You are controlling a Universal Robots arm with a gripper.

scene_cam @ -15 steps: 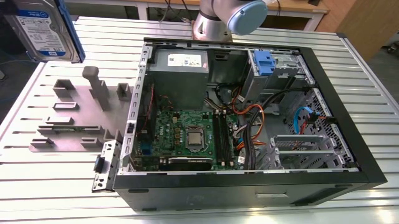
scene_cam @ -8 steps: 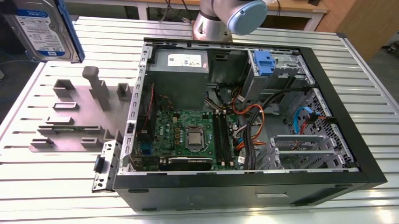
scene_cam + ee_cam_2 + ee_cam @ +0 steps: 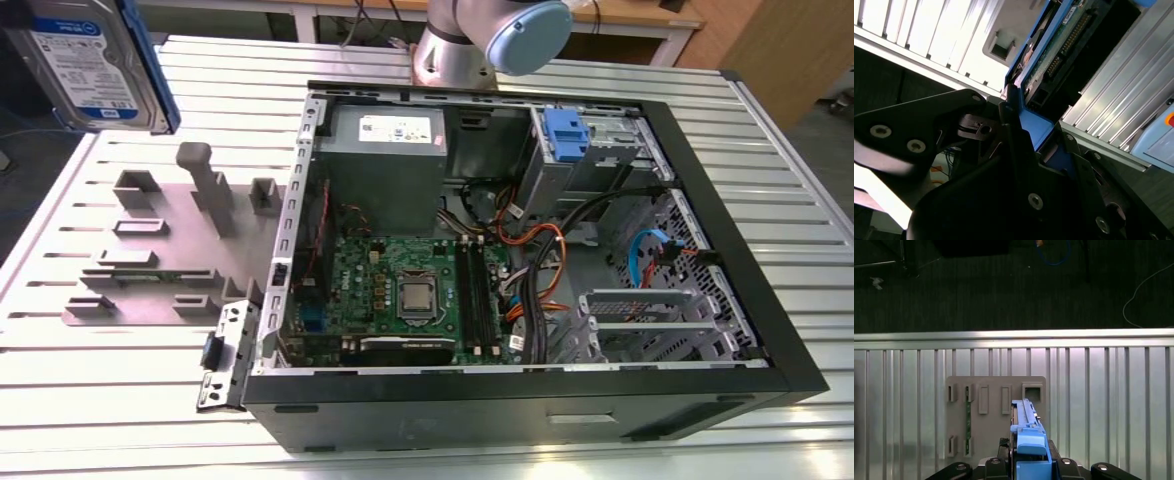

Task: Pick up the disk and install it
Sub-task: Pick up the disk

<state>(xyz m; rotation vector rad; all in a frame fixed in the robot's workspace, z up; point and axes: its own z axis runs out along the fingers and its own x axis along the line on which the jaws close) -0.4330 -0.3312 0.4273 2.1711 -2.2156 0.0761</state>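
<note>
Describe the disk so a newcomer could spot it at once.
Start from the open computer case on the ribbed metal table. Beyond the grey fixture plate on the exterior view's left, the disk hangs raised in that view's upper corner. Unlike the grey power-supply box inside the case, it is flat, silver, white-and-blue labelled and blue-framed.

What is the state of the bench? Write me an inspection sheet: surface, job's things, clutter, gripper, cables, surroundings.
Surface: ribbed metal table, carrying an open case that lies on its side.
Job's things: disk up in the air at the exterior view's left, clear of the case; not installed.
Clutter: grey fixture plate on the table beside the case, on the exterior view's left.
Gripper: gripper shut on the disk's blue frame.
Cables: orange, blue and black cables inside the case.
Surroundings: dark floor past the table's edge.
</note>
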